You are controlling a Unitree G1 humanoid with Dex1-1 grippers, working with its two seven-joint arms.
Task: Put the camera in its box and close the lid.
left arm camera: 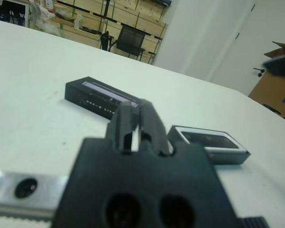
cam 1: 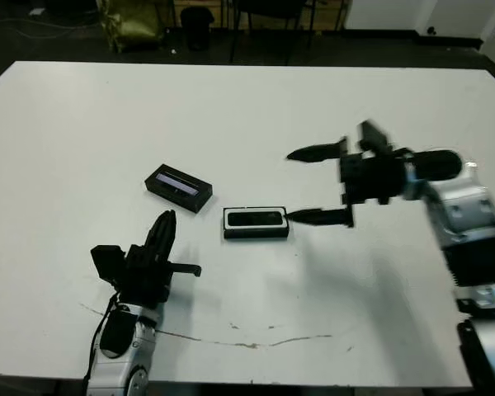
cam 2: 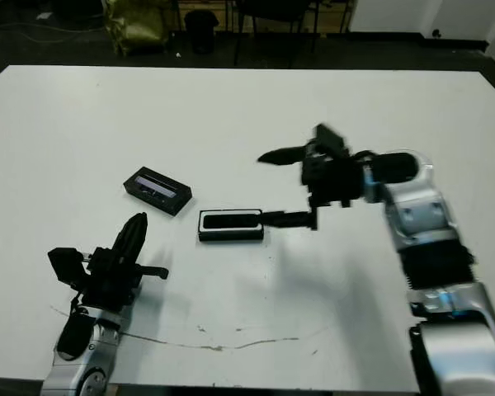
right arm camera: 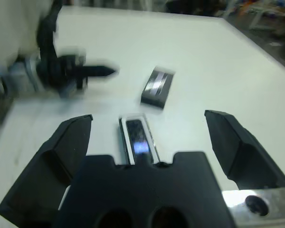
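White table [cam 1: 256,107] filling most of the frame, dark floor and chairs along the top edge. Right of centre, right gripper [cam 1: 313,186] turned sideways, fingers spread wide apart, holding nothing; lower fingertip just beside the right end of the box. Lower left, left gripper [cam 1: 161,235] resting low over the table, fingers pressed together, empty, pointing up toward the lid. Left of centre, lid [cam 1: 179,188] lying flat on the table at a slant, pale strip facing up, near the box but apart from it. At centre, box [cam 1: 256,233] open on the table, white lining showing around the camera [cam 1: 256,219] lying inside it.
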